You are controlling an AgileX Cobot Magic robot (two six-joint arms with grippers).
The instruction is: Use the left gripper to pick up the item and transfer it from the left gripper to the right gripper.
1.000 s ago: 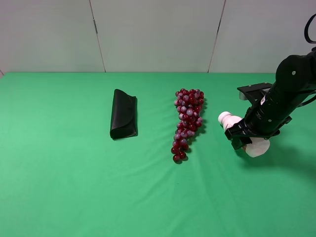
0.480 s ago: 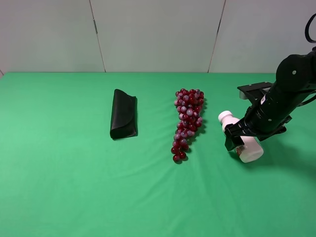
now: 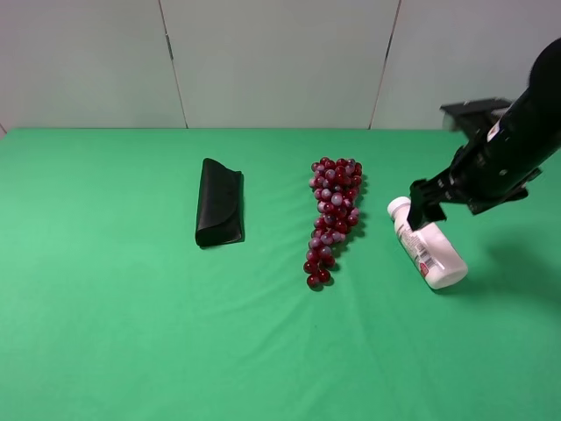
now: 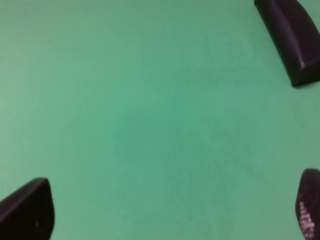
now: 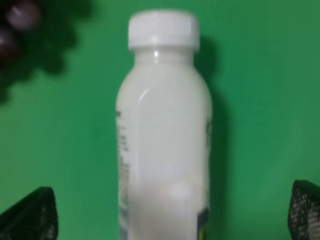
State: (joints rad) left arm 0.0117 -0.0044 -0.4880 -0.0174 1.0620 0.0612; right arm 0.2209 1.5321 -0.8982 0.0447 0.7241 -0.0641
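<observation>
1. The bottle (image 3: 429, 248) lay on its side on the green table (image 3: 131, 333), just below the right claw (image 3: 427, 200), whose jaws stood spread and empty above it.
2. The left claw (image 4: 165, 210) was likewise spread, holding nothing, over bare cloth near the black case (image 4: 292, 37).
3. Grapes (image 3: 332, 215) sat beside the bottle, so the handover looked finished.

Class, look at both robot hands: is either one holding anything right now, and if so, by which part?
Nothing is held. The right hand is open above the white bottle, which lies on the green table. The left hand is open over bare cloth.
</observation>
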